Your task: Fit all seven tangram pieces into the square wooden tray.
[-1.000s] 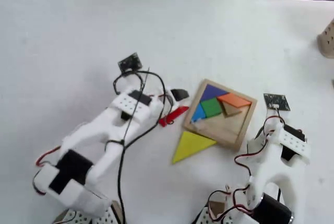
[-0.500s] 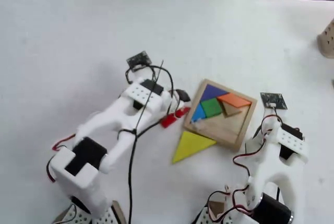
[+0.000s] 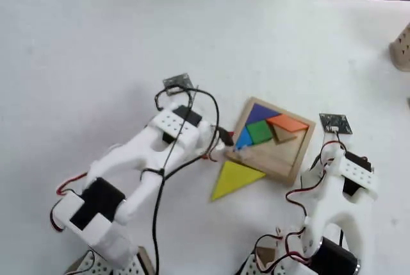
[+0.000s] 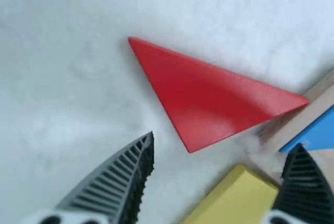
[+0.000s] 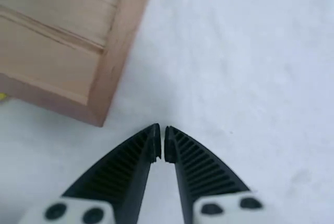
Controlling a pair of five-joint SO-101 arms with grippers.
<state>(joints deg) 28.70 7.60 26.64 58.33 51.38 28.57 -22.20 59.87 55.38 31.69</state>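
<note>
The square wooden tray lies turned like a diamond and holds purple, orange, green, blue and brown pieces in its upper half. A red triangle lies flat on the table, one tip touching the tray's left edge. My left gripper hangs open just above it, one finger over the table and the other over the tray edge. The yellow triangle lies on the table against the tray's lower-left side. My right gripper is shut and empty, just off a tray corner.
The left arm with its black cable stretches from the front left to the tray. The right arm stands at the tray's right. A pale object sits at the table's right edge. White table lies open behind the tray.
The left arm has swung right toward the tray. The red triangle still lies at the tray's left edge and is now mostly covered by the gripper from above. The right arm barely moved.
</note>
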